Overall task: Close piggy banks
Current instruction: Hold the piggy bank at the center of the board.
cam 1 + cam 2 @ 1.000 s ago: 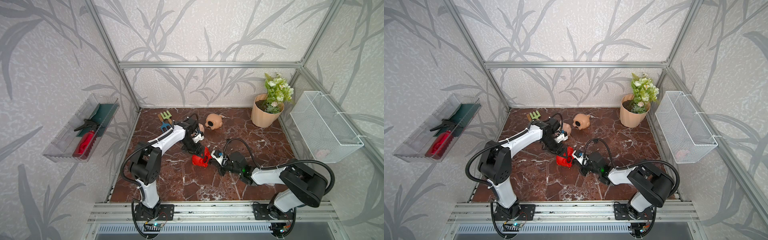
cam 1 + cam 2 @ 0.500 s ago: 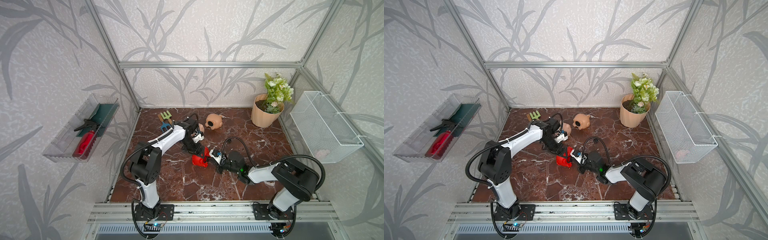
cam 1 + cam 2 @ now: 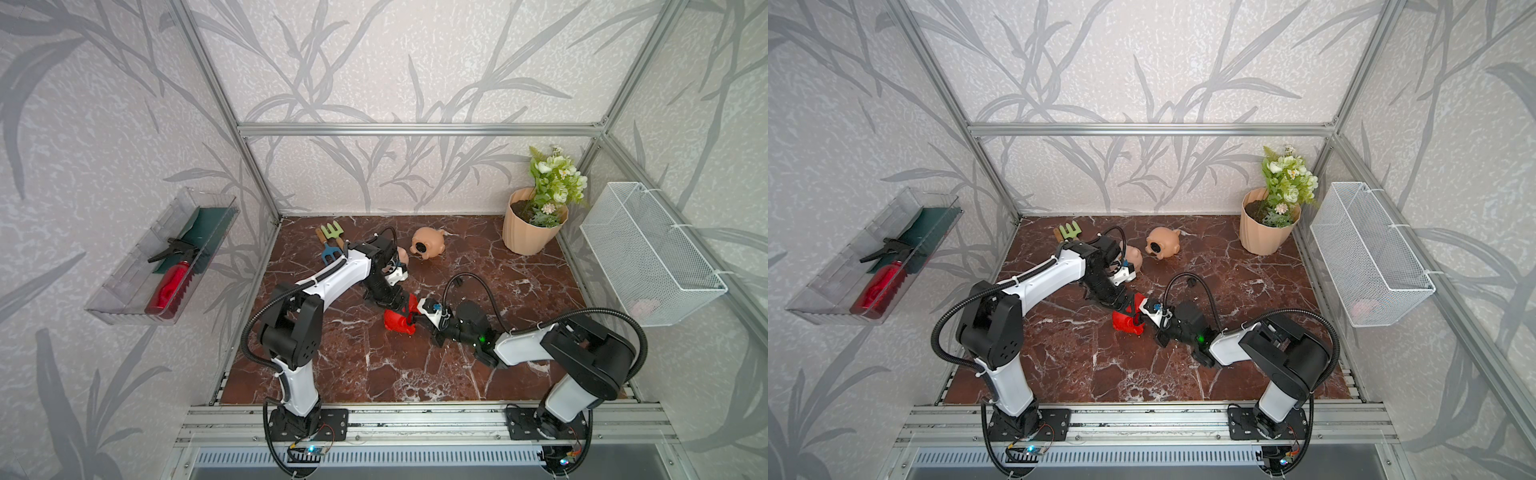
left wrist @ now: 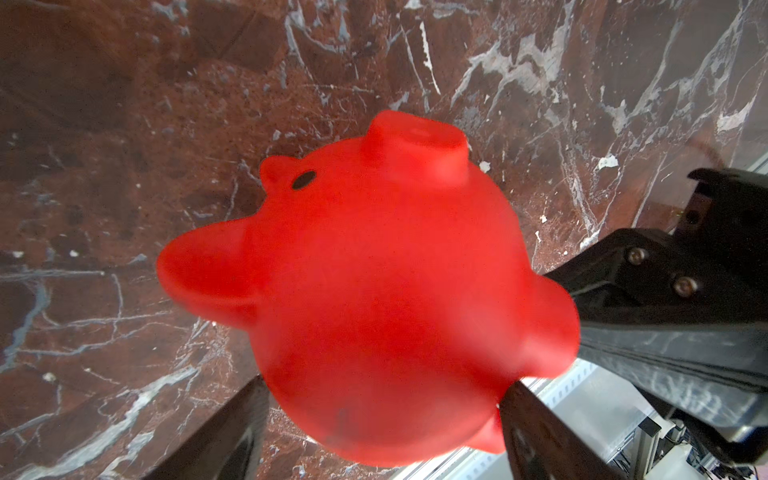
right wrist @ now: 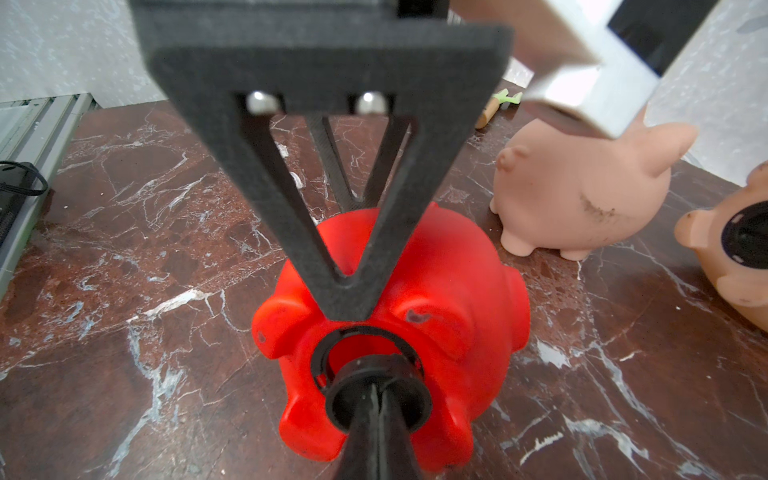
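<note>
The red piggy bank lies on its side mid-floor, round belly hole facing my right arm. My left gripper is shut on the red piggy bank, one finger on each flank. My right gripper is shut on a small black plug, held at the mouth of that hole, low against its rim. A peach piggy bank stands behind my left arm. Another lies on its side, its hole showing.
A ribbed peach flower pot stands in the back right corner. A white wire basket hangs on the right wall. Garden hand forks lie at the back left. A clear tray on the left wall holds a red bottle.
My right arm has edged toward the red piggy bank, bringing the plug closer to its hole. The left arm and the pig it holds stay put.
</note>
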